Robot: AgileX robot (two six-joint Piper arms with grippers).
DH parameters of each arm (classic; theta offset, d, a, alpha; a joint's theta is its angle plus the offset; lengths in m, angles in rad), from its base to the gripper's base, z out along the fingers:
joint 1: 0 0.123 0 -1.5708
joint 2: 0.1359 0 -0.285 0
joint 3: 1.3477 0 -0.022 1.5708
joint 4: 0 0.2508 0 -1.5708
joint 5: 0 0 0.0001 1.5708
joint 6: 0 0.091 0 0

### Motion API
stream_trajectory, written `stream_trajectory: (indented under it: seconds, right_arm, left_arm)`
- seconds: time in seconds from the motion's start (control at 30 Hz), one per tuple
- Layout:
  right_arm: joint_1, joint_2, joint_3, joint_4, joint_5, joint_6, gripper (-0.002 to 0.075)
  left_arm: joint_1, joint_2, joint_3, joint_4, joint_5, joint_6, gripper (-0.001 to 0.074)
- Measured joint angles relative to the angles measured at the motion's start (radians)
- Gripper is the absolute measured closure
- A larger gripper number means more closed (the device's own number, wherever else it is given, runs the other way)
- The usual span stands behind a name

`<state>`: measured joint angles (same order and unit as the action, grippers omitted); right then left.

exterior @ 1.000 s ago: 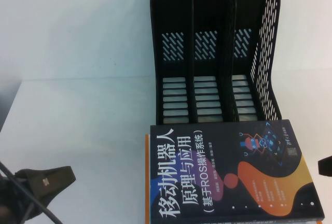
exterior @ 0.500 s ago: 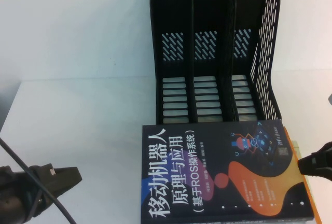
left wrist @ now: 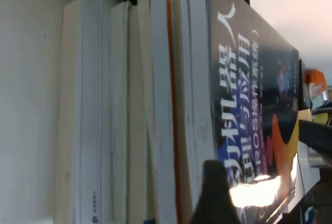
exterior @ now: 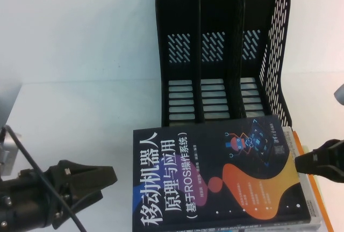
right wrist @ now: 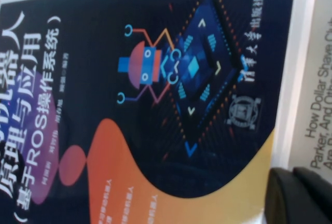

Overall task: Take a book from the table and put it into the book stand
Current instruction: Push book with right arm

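The dark navy book (exterior: 215, 178) with white Chinese title lies flat on top of a stack of books on the white table (exterior: 80, 119), just in front of the black three-slot book stand (exterior: 215, 55). It hangs over the stack's left side. My right gripper (exterior: 299, 163) is shut, its tips against the book's right edge. In the right wrist view the cover (right wrist: 155, 105) fills the frame and the gripper (right wrist: 290, 193) sits at its edge. My left gripper (exterior: 107, 186) is open, just left of the book. The left wrist view shows the cover (left wrist: 249, 94) and one finger (left wrist: 213, 193).
Under the navy book lies a stack of several books, seen edge-on in the left wrist view (left wrist: 129, 120). A white cover with "Dollar Shave" text (right wrist: 316, 105) and an orange edge (exterior: 318, 200) are uncovered on the right. All three stand slots hold nothing.
The navy book has slid left across the stack, uncovering the books below on the right. My right gripper has moved left with its edge. My left gripper has moved right, towards the book.
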<state>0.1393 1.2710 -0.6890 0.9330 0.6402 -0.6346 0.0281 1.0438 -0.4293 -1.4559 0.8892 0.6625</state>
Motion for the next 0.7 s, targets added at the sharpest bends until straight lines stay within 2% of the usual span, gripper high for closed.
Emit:
stream_trajectory:
  seconds: [0.1,0.2,0.47,0.7]
  right_arm:
    - [0.000,0.000,0.000,0.016,0.000,-0.006,0.0728]
    - [0.000,0.000,0.000,0.022,0.000,-0.010,0.0728]
    - [0.002,0.062,0.000,0.030,0.000,-0.018,0.0728]
    - [0.067,0.072,-0.009,0.036,-0.014,-0.018,0.0728]
  left_arm:
    - [0.000,0.067,0.000,-0.022,0.020,0.041,0.0234]
    - [0.000,0.137,-0.015,-0.028,0.066,0.082,0.0211]
    - [0.000,0.268,-0.057,-0.129,0.138,0.148,0.0204]
    - [0.000,0.305,-0.061,-0.139,0.144,0.171,0.0204]
